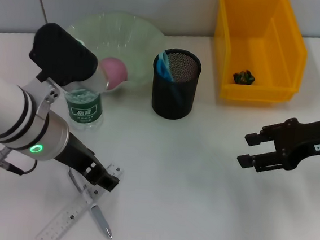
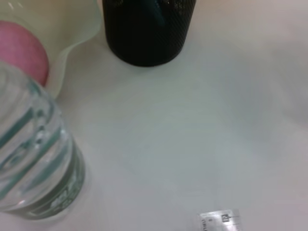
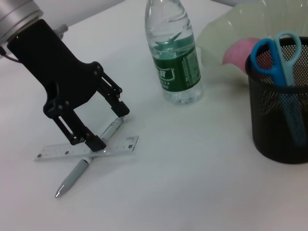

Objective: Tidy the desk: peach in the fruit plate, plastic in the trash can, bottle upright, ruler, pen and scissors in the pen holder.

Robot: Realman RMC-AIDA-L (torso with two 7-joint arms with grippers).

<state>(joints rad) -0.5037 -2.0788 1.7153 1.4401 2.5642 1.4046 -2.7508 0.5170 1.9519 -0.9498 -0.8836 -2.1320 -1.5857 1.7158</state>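
Ruler (image 3: 86,149) and pen (image 3: 89,161): crossed flat on the desk (image 1: 189,174), pen beneath. Left gripper (image 3: 107,129): lowered over the crossing, fingers spread, nothing held, tips at the ruler. A clean pick is judged to need closure across the ruler's narrow width, pen excluded. Right gripper (image 1: 251,148): open, idle near the yellow bin (image 1: 257,47). Scissors (image 3: 281,53) are stored in the pen holder (image 1: 176,84); bottle (image 3: 175,57) is upright; peach (image 1: 115,70) is in the plate (image 1: 123,31).
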